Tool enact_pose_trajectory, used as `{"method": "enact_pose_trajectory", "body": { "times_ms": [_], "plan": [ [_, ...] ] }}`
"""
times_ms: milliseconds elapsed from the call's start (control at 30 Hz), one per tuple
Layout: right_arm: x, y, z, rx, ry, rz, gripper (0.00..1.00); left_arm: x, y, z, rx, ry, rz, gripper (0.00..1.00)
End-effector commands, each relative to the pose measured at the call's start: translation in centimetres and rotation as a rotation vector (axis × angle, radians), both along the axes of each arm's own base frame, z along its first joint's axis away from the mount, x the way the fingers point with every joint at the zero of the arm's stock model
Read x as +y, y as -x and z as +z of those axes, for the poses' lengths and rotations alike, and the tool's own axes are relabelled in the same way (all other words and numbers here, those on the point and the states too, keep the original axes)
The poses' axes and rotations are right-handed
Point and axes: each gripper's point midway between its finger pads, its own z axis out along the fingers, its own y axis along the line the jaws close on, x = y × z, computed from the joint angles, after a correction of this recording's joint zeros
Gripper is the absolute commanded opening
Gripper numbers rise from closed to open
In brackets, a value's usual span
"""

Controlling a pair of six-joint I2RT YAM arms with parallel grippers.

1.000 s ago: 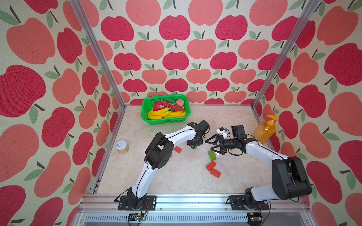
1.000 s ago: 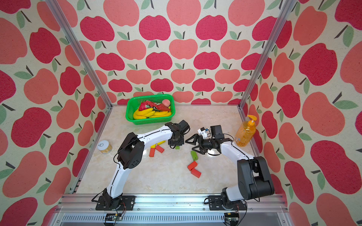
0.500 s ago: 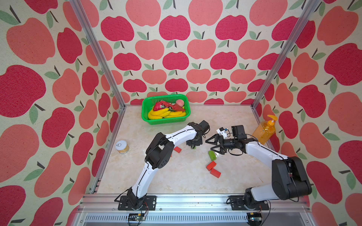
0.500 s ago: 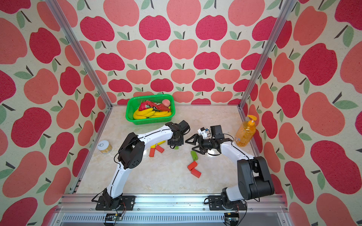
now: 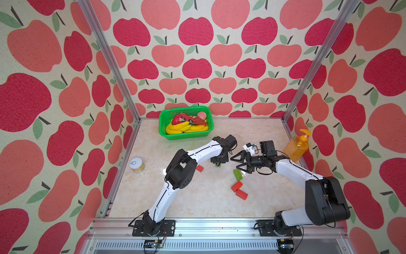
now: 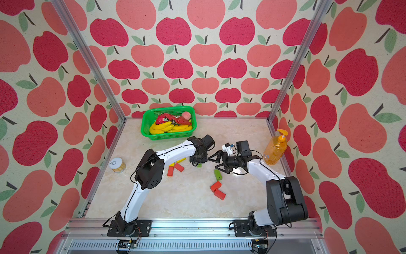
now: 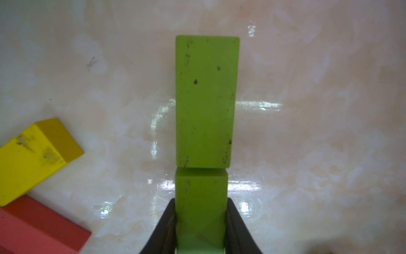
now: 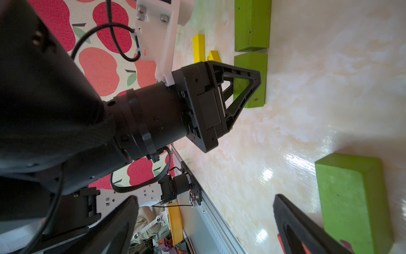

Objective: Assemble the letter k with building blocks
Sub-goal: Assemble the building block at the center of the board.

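Mid-table, left gripper (image 7: 201, 205) is clamped on a green block (image 7: 201, 193), end to end with second green block (image 7: 206, 101). Best line the edges flush, seat it flat, then let go straight up. Right gripper (image 5: 237, 163) gapes wide, empty, beside third green block (image 5: 237, 174).

In both top views you see only a sliver of the small green rectangular brick (image 6: 199, 165) under the left gripper (image 6: 197, 163). The white left arm (image 6: 175, 150) covers most of the matte yellow bricks (image 6: 181, 160). The left wrist view crops one.
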Motion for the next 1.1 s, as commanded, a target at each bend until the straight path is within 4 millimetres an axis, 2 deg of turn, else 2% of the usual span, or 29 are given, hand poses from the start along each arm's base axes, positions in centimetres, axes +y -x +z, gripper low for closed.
{"method": "enact_pose_trajectory", "body": {
  "times_ms": [0,533,633,867,1067],
  "plan": [
    [0.0,0.0,0.9,-0.035,-0.021,0.012,0.99,0.9,0.1,-1.0,0.016,-0.05,0.016,0.18],
    [-0.4,-0.3,-0.2,-0.021,0.026,-0.006,0.99,0.4,-0.4,-1.3,0.018,-0.021,0.022,0.27],
    [-1.0,-0.6,-0.8,-0.009,0.052,-0.027,0.99,0.4,-0.3,-1.3,0.023,-0.021,0.024,0.27],
    [-4.5,-2.1,-3.2,-0.017,0.22,-0.116,0.99,0.2,-0.3,-1.3,0.024,-0.01,0.023,0.32],
    [-4.0,-1.9,-3.6,0.011,0.174,-0.102,0.99,0.1,-0.3,-1.2,0.025,-0.004,0.02,0.37]
  ]
}}
